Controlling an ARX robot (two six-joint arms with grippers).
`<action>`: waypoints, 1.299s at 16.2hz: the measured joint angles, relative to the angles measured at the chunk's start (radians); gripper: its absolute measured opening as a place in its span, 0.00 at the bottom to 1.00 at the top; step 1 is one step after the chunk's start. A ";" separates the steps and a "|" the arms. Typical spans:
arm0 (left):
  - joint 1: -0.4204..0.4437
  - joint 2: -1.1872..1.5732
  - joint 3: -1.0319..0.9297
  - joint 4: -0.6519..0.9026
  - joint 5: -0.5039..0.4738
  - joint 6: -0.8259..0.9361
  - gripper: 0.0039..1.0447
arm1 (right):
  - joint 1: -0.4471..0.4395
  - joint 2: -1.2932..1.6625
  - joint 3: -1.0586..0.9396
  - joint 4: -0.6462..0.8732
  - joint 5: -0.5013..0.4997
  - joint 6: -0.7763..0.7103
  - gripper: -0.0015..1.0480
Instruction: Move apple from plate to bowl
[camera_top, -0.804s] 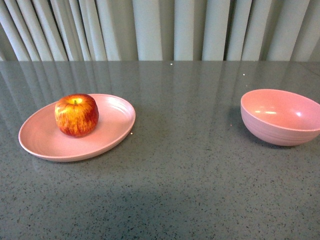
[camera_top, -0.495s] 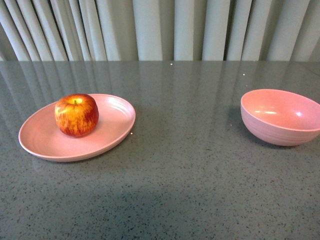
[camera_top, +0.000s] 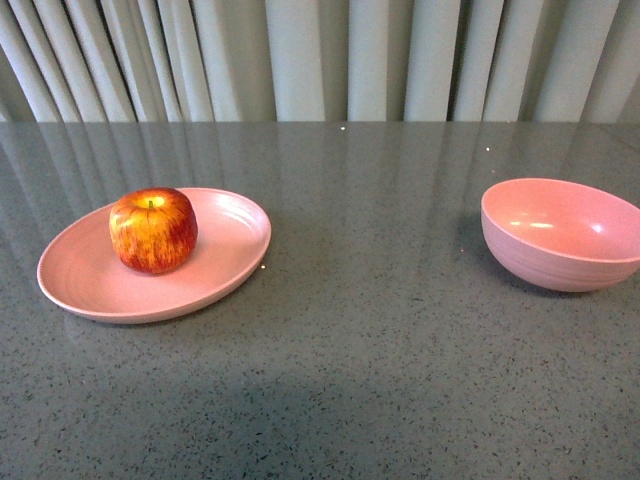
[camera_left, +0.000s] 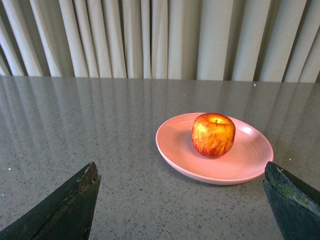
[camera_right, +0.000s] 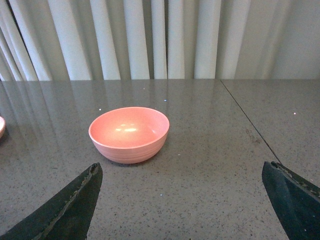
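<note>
We had the apple (camera_top: 152, 230) on the plate (camera_top: 80, 280), frame left, bowl (camera_top: 545, 265) frame right; left end effector (camera_left: 181, 170) and right end effector (camera_right: 181, 168) both gaped wide.

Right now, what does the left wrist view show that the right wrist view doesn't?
Only the left wrist view: the apple sitting on the plate, framed by the open left gripper. Only the right wrist view: the empty bowl, the open right gripper, and just a pink sliver at the frame edge, probably the plate. Both: the grey speckled table and the pale curtain behind it.
</note>
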 joint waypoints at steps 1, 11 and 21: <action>0.000 0.000 0.000 0.000 0.000 0.000 0.94 | 0.000 0.000 0.000 0.000 0.000 0.000 0.94; 0.000 0.000 0.000 0.000 0.000 0.000 0.94 | -0.098 0.826 0.492 0.325 -0.108 0.088 0.94; 0.000 0.000 0.000 0.000 0.000 0.000 0.94 | -0.031 1.565 0.980 -0.011 -0.071 0.010 0.94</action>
